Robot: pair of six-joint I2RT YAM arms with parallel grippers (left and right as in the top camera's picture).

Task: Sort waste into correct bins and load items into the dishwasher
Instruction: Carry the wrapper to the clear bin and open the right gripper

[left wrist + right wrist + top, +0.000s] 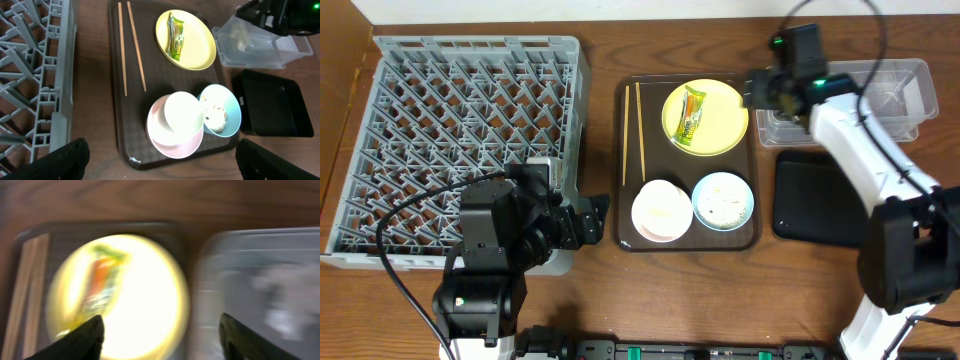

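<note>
The right arm stretches across the surface, its pincer released and empty above the yellow plate. The left pincer gapes empty beside the dish rack. The wrapper lies on the plate, and rice scraps sit in the blue bowl.

No text, brand, number or sign can be read in any view. The green-yellow snack wrapper lying on the yellow plate carries coloured print. That print is too small in the overhead and left wrist views, and too blurred in the right wrist view, for any letters to be made out.
</note>
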